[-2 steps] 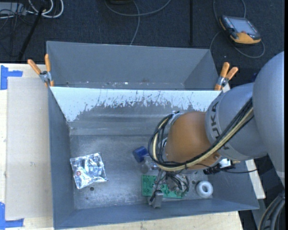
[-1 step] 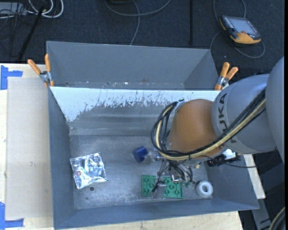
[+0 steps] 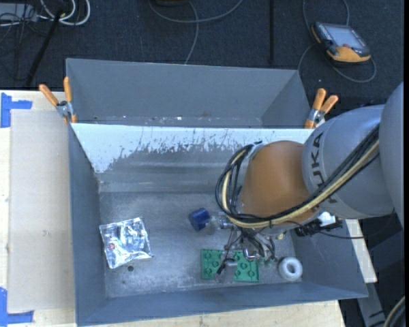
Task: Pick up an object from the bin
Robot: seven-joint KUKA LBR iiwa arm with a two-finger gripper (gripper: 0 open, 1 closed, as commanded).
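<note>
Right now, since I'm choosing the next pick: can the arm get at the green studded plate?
Probably yes: the arm hangs right above the green studded plate, nothing lies on it; the white ring sits apart.

The grey metal bin (image 3: 84, 251) holds four loose things, one of each kind. There is one crumpled silver foil packet (image 3: 126, 242), lying on the floor at the left. There is one small blue plastic block (image 3: 199, 218) near the middle. There is one flat green plastic building plate with studs (image 3: 210, 264) at the near side, right of centre, partly covered from above. There is one small white ring-shaped roll (image 3: 290, 269), just to the right of the plate.
</note>
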